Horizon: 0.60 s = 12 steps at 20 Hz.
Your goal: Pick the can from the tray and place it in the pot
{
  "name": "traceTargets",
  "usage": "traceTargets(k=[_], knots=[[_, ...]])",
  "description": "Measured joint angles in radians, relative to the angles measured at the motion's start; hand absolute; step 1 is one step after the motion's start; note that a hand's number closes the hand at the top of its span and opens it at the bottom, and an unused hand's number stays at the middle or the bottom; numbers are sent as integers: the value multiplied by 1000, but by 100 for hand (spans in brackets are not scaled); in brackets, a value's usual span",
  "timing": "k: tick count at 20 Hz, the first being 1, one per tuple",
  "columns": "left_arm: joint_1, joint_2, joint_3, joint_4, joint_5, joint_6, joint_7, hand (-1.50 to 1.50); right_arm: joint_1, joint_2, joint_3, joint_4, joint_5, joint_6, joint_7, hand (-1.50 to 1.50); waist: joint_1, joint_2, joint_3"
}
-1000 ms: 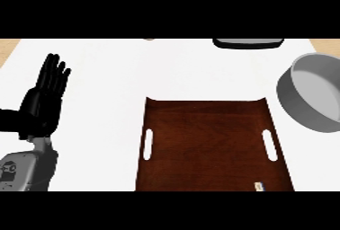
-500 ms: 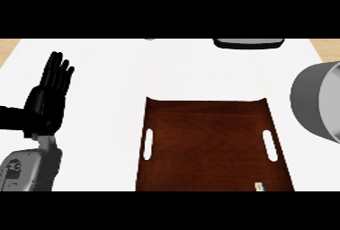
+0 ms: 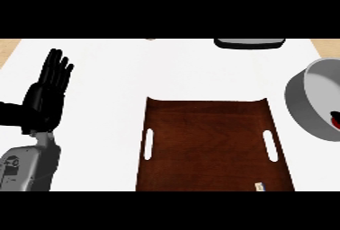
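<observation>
Fingers (image 3: 56,72) straight and together, pointing up, on the left hand (image 3: 45,101) resting open at the left edge of the white counter (image 3: 166,67). Well apart to the right, a dark wooden tray (image 3: 209,143) with two slot handles, a small whitish item near its near right corner. At the far right edge, a grey pot (image 3: 312,103), a sliver of red and black inside it, possibly the can (image 3: 334,119); right hand out of view.

Left robot hand (image 3: 45,96) rests open beside the tray (image 3: 209,134); pot (image 3: 312,101) perhaps holds something red.
</observation>
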Motion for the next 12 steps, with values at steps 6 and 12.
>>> traceTargets(k=[6,12], knots=[[15,7,9,-10,4,-11,-5,0,-24,37,-23,-65,-100,-139,-50,-150,-2,-1,0],[20,-4,7,-7,-6,1,-2,0,1,42,-103,-166,-260,-220,-78,-150,-8,-2,0]])
